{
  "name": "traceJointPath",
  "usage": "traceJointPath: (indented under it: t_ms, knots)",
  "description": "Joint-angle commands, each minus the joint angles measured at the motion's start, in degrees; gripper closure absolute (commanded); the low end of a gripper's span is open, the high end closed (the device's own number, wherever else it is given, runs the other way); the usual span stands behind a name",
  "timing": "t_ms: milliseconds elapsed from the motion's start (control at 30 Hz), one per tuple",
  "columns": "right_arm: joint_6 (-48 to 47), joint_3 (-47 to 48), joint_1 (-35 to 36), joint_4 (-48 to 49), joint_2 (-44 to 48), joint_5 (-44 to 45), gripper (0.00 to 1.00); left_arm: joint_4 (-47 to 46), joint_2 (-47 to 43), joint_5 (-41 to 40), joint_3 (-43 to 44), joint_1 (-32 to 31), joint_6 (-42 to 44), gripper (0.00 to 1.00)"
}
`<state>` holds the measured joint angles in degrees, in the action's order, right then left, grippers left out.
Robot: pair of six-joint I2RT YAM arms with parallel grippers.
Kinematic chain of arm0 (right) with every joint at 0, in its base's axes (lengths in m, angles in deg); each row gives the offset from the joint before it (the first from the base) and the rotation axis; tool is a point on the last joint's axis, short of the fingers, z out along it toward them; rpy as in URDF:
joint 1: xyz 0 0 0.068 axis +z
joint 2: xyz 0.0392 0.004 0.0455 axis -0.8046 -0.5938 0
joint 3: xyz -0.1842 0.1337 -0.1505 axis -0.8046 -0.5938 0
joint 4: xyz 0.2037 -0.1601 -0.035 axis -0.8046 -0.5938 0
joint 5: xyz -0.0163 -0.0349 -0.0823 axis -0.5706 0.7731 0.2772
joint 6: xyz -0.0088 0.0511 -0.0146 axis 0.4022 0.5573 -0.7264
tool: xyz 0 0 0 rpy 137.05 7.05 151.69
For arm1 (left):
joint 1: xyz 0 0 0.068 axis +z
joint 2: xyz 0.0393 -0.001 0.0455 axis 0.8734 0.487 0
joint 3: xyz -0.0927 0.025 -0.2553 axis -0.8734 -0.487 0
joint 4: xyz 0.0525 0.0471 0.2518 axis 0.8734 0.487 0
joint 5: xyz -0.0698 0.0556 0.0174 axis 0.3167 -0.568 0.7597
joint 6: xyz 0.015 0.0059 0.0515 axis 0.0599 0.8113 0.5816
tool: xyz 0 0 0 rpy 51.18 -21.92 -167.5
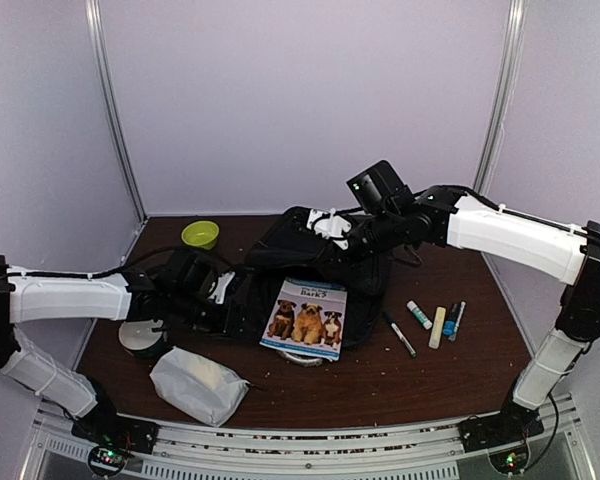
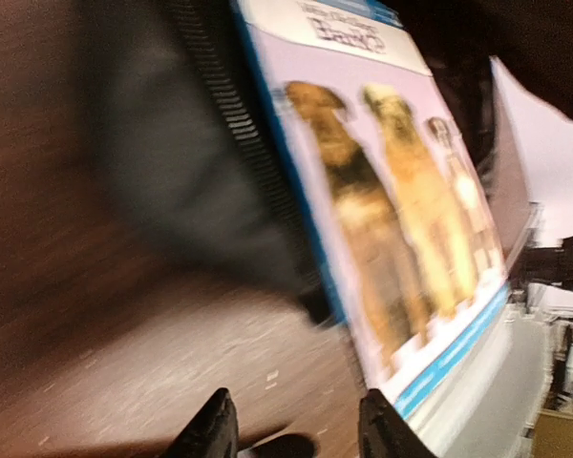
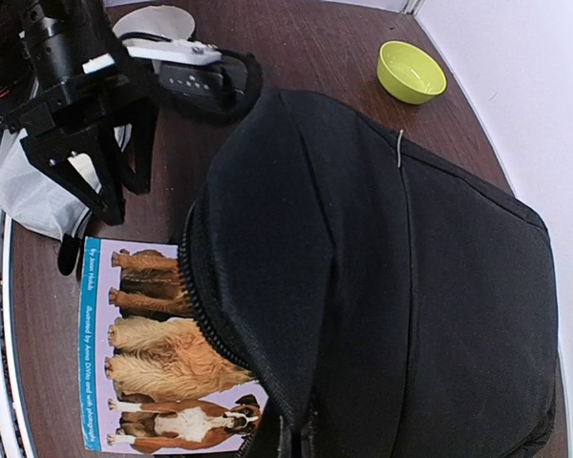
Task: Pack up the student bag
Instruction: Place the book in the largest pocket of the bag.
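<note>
The student bag (image 1: pixel 365 275) lies mid-table, black, its zippered mouth facing the near edge. In the right wrist view it fills the middle and right of the frame (image 3: pixel 411 286). A book with three dogs on its cover (image 1: pixel 306 316) sticks partway out of that mouth. My right gripper (image 1: pixel 327 232) is shut on the bag's top fabric (image 3: pixel 296 441) and holds the flap up. My left gripper (image 1: pixel 238 305) is open and empty, low over the table just left of the book (image 2: pixel 392 210). Its fingertips (image 2: pixel 215 431) stand wide apart. It also shows in the right wrist view (image 3: pixel 115 196).
A green bowl (image 1: pixel 200 234) sits at the back left. A white pouch (image 1: pixel 198 385) and a round white roll (image 1: pixel 140 338) lie at the front left. A pen (image 1: pixel 400 335), a glue stick (image 1: pixel 420 315) and markers (image 1: pixel 450 322) lie right of the bag.
</note>
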<state>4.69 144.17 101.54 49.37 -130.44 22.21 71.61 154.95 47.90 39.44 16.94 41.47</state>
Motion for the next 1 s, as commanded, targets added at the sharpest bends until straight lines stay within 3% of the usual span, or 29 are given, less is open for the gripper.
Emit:
traceJointPath:
  t_ms: [0, 67, 167, 300, 433, 967]
  knots:
    - [0.42, 0.64, -0.50, 1.94, 1.30, -0.44, 1.00, 10.69, -7.33, -13.80, -1.41, -2.97, 5.72, 0.56]
    - [0.63, 0.82, -0.51, 1.85, 1.19, -0.74, 1.00, 10.72, -9.80, -17.12, -1.51, -7.54, 9.51, 0.62]
    - [0.86, 0.74, -0.55, 1.85, 1.02, -1.22, 1.00, 7.97, -10.45, -21.56, -1.16, -16.47, 16.90, 0.83]
    - [1.19, 0.95, -0.59, 1.93, 0.85, -1.58, 1.00, 7.05, -4.84, -23.66, 1.72, -23.11, 23.13, 1.00]
    - [1.63, 1.26, -0.56, 1.60, 0.93, -2.83, 1.00, 10.06, 2.68, -26.77, 8.24, -25.71, 27.57, 1.00]
    - [1.07, 0.74, -0.45, 0.40, 1.73, -6.57, 1.00, 10.75, 22.58, -41.86, 24.69, -25.40, 36.12, 1.00]
